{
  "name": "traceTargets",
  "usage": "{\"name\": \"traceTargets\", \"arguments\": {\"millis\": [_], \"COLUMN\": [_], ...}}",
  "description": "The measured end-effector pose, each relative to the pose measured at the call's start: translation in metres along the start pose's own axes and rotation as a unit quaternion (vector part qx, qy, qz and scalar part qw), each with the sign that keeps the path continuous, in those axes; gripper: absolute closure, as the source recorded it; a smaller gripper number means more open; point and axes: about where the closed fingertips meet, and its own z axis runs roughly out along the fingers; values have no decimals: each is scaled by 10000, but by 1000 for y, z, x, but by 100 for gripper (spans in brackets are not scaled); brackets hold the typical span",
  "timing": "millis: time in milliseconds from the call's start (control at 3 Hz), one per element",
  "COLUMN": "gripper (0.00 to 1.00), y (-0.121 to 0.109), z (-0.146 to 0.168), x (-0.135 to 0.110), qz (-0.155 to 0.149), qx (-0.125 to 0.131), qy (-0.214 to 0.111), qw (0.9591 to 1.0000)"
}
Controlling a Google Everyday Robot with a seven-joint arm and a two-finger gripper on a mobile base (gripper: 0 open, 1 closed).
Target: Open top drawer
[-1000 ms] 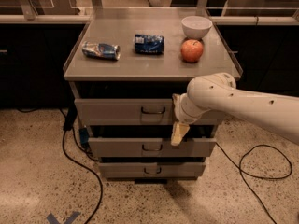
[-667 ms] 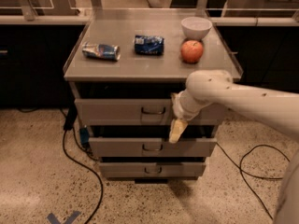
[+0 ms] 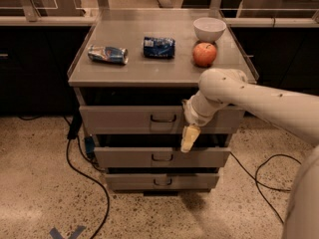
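The top drawer (image 3: pixel 124 119) is the widest grey front of the cabinet, just under its top, with a small dark loop handle (image 3: pixel 163 118) at centre. A dark gap shows above its front. My gripper (image 3: pixel 190 136) hangs pale and yellowish, pointing down, in front of the drawer's lower edge. It is just right of the handle and slightly below it, not on it. My white arm (image 3: pixel 249 96) reaches in from the right and covers the right part of the drawer front.
Two narrower grey drawers (image 3: pixel 162 157) (image 3: pixel 162 181) sit below. On the cabinet top lie a crushed can (image 3: pixel 107 54), a blue packet (image 3: pixel 159 47), an apple (image 3: pixel 205 54) and a white bowl (image 3: pixel 209 28). Black cables (image 3: pixel 87 176) run over the speckled floor on both sides.
My arm's bulky joint has shifted slightly left and up. The gripper stays at about the same spot by the top drawer's lower edge. The drawers look unchanged.
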Motion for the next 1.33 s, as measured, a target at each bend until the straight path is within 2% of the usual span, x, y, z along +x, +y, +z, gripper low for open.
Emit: {"name": "traceTargets", "arguments": {"millis": [333,667,1000,1333], "gripper": [0,0,0,0], "y": [-3,9,28,62], "z": [-4,-16,-65,-115], "x": [3,7,16,21], "qz": [74,212,731,1004], "qx": [-201,-565,-1107,-1700], "qy": [-24,-18,-130,-113], "qw": [9998,9982,9911,9802]}}
